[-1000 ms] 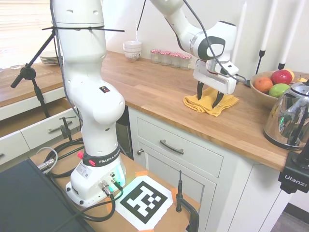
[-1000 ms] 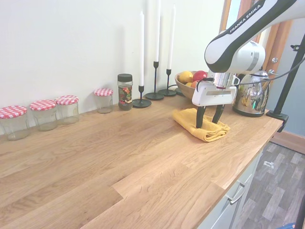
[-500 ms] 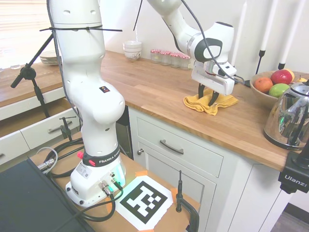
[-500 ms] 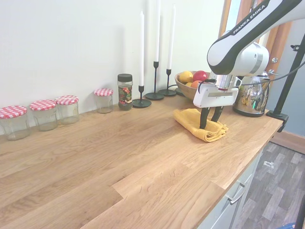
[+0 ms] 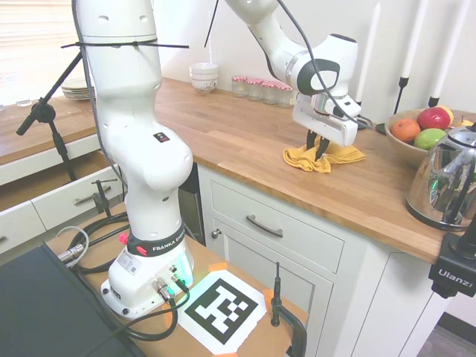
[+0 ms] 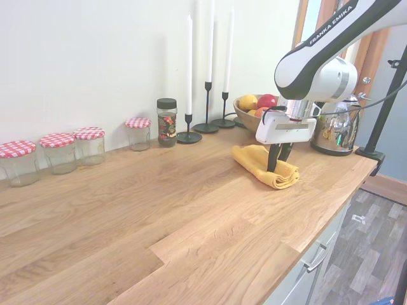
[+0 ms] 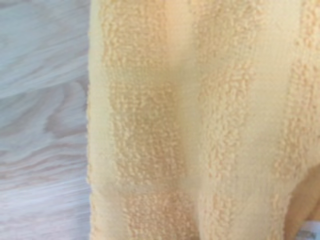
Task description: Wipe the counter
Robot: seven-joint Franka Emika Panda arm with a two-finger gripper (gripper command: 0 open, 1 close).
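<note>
Plain white wall [image 6: 95, 57] behind me, and white panelled cabinets [image 5: 275, 245] with a metal bar handle [image 5: 264, 226] below. Grey wood-look floor [image 6: 362, 254] off to the side. There's a window with blinds [image 5: 33, 37], and it's bright in here.

fingers [image 6: 275, 163] closed together on yellow cloth [image 6: 264, 164], cloth bunched

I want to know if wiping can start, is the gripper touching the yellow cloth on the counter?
Touching. In the second exterior view the gripper has its fingertips pressed into the folded yellow cloth, which bunches between them on the counter.
</note>
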